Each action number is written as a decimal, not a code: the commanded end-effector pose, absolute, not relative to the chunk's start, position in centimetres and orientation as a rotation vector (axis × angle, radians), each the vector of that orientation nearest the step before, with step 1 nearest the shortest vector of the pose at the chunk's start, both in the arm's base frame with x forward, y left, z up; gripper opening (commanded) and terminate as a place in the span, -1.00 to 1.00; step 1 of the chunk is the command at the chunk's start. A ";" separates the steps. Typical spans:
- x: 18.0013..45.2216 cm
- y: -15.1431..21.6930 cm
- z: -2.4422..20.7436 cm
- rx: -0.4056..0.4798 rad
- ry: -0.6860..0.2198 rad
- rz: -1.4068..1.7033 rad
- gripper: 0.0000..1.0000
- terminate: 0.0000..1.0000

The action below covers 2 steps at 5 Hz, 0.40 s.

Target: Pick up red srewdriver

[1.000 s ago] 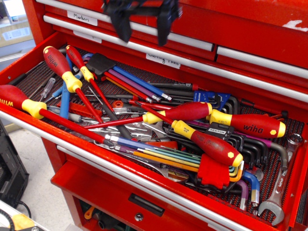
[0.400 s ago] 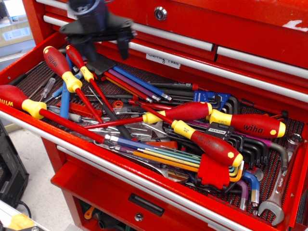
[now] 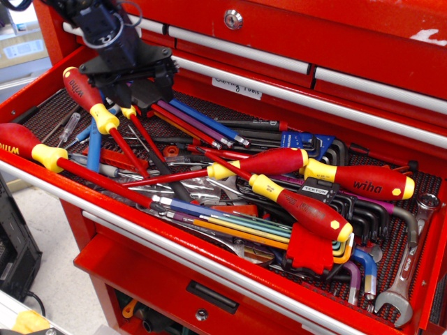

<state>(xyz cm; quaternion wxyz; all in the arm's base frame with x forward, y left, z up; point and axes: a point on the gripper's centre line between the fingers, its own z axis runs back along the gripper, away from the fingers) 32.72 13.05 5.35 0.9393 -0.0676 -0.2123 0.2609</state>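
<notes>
The red srewdriver lies in the open tool drawer [image 3: 209, 259] at the back left. Its small yellow collar [image 3: 128, 111] and thin red shaft [image 3: 143, 143] show; the shaft runs down and right over other tools. Its narrow red handle is mostly hidden behind my gripper [image 3: 135, 92]. The black gripper hangs low over that handle, jaws open, one finger in front of it and the other to its right. I cannot tell whether the fingers touch it.
Thick red "wiha" screwdrivers with fat yellow collars lie beside it [image 3: 85, 96], at the front left [image 3: 31, 148], and in the middle and right [image 3: 265, 162] [image 3: 363, 181] [image 3: 302, 207]. Coloured hex keys [image 3: 230, 227], black hex keys [image 3: 360, 213] and a wrench [image 3: 408, 265] fill the drawer. Closed drawers [image 3: 293, 42] rise behind.
The gripper has moved from the top middle leftwards and down into the drawer. It now sits over the slim screwdriver's handle, which it hides.
</notes>
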 end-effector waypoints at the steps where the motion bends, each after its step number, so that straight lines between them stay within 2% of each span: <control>1: 33.9 14.5 5.1 -0.110 -0.425 0.583 1.00 -1.00; 2: 34.0 15.5 4.0 -0.119 -0.401 0.567 1.00 -1.00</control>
